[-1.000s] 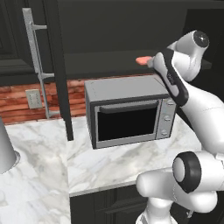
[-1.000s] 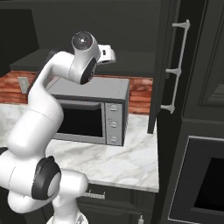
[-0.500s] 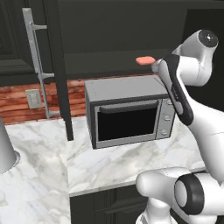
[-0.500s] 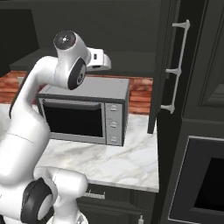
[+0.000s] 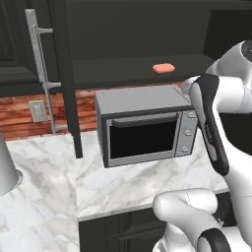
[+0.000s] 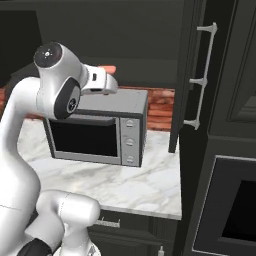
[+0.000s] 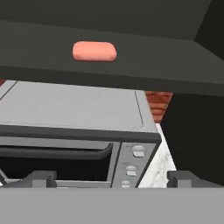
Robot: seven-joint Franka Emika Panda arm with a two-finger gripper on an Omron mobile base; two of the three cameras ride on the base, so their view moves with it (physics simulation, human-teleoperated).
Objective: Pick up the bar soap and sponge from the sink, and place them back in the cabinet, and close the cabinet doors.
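Bar soap [image 7: 94, 51] now lying free on cabinet [image 5: 123, 64] shelf ahead of withdrawn, wide-open, empty fingers [image 7: 44, 177]; sponge next.

You are facing an open cabinet [image 5: 128, 34] whose dark shelf is lying bare around the bar soap [image 5: 163, 68]. The microwave [image 5: 145, 125] is sitting just below, narrowing the approach, and open doors [image 5: 66, 74] are flanking both sides.
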